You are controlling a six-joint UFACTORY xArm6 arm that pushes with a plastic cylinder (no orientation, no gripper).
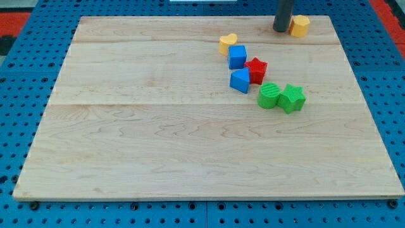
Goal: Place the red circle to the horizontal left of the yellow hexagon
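The yellow hexagon (300, 25) lies near the board's top edge at the view's top right. My tip (280, 30) rests on the board just left of it, touching or nearly touching it. I can make out no red circle. The only red block I see is a star shape (257, 69), lower and to the left of my tip, in a cluster of blocks.
A yellow heart (228, 43), a blue cube (237, 57) and a blue wedge-like block (240, 80) crowd around the red star. A green round block (269, 95) and a green star (292, 98) lie below them. The wooden board (158, 145) sits on a blue pegboard (19, 95).
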